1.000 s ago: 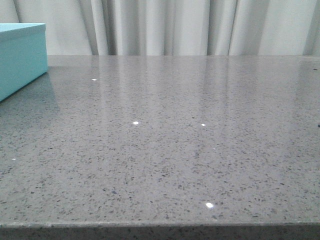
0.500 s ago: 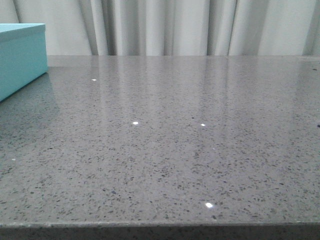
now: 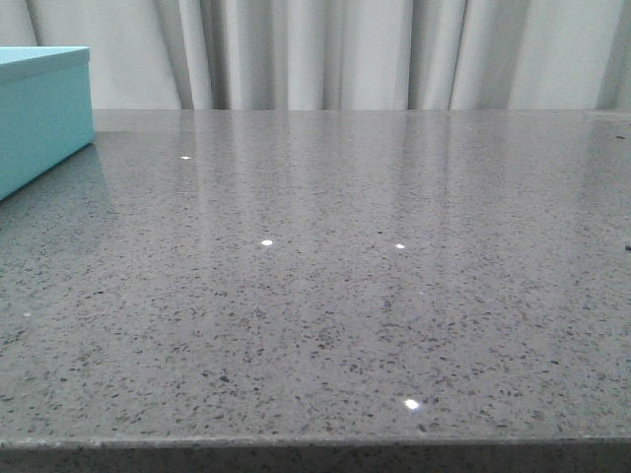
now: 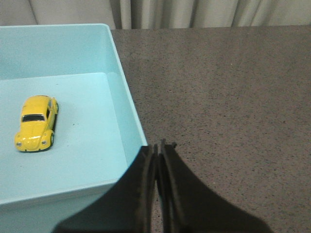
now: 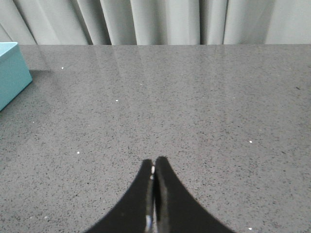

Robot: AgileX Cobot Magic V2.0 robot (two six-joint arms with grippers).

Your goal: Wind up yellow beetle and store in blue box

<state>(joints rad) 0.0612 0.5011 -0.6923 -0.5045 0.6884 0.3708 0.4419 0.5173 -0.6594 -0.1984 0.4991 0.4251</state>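
The yellow beetle point(image 4: 36, 123) sits on its wheels on the floor of the blue box point(image 4: 124, 92), well in from the walls, while my left gripper point(image 4: 158, 145) hangs just outside the box's near corner with its fingers pressed together on nothing, and my right gripper point(image 5: 154, 165) is likewise closed and empty above the bare table point(image 5: 204, 97). By my judgement the storing looks done. What worries me is my left gripper so near the wall: a careless swing could clip the box and jolt the car.
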